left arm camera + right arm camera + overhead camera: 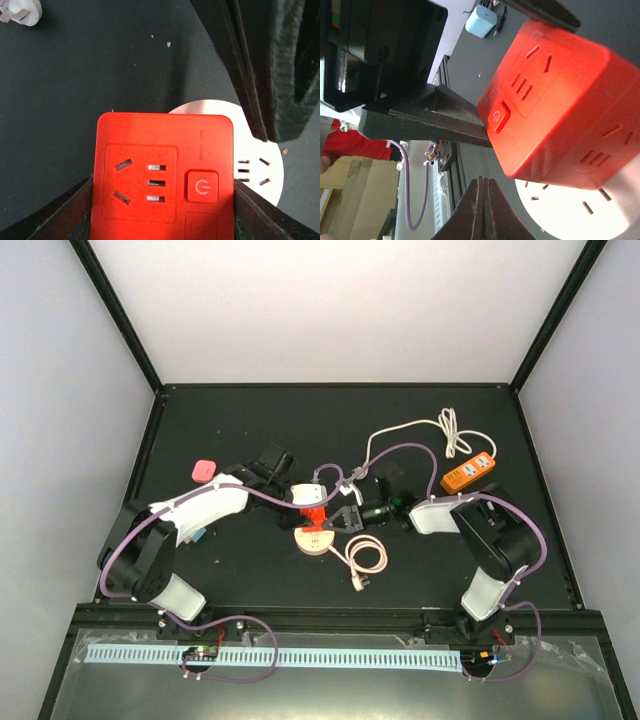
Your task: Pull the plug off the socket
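Observation:
A red cube-shaped plug block (312, 517) is held above a round white socket (316, 540) at mid-table. My left gripper (163, 200) reaches over it from the left. Its two fingers (75, 212) press against the opposite sides of the red cube (165, 170), and the white socket (260, 150) shows behind it. My right gripper (483, 182) is shut with nothing between its fingers. It hangs just beside the cube (555, 100), above the white socket (570, 210). In the top view the right gripper (352, 517) sits directly right of the cube.
The socket's pale cord coils to a white plug (360, 585) in front. An orange power strip (469, 471) with a white cable (410, 430) lies at the back right. A pink object (204, 470) and a small light-blue object (482, 21) lie near the left arm.

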You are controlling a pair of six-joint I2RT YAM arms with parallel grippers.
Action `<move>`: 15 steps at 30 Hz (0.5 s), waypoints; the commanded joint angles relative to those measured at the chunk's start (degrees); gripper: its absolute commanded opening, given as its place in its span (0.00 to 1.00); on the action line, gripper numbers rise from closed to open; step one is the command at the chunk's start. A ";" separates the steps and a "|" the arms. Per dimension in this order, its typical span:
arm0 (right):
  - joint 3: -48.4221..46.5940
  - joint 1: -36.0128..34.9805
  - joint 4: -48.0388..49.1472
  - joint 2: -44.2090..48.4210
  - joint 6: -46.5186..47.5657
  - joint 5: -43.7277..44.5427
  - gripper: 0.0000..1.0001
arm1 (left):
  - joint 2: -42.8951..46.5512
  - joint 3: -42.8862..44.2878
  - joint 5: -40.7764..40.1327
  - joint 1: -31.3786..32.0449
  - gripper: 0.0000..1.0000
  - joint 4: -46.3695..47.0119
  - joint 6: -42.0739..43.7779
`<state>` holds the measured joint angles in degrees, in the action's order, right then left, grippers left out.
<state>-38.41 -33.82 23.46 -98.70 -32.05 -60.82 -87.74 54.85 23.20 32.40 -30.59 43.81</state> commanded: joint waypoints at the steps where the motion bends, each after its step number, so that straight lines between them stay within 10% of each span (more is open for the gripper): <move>1: 0.36 -2.57 2.04 -1.74 -1.20 1.96 0.01 | 1.70 -1.19 1.91 0.87 0.55 1.46 -1.22; 15: -2.19 -4.72 -6.09 -6.55 -1.52 9.23 0.01 | 2.93 -3.43 1.56 1.43 0.45 2.88 -1.57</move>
<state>-38.54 -38.39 20.18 -102.72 -33.12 -54.02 -85.86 52.23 23.24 33.08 -28.08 42.74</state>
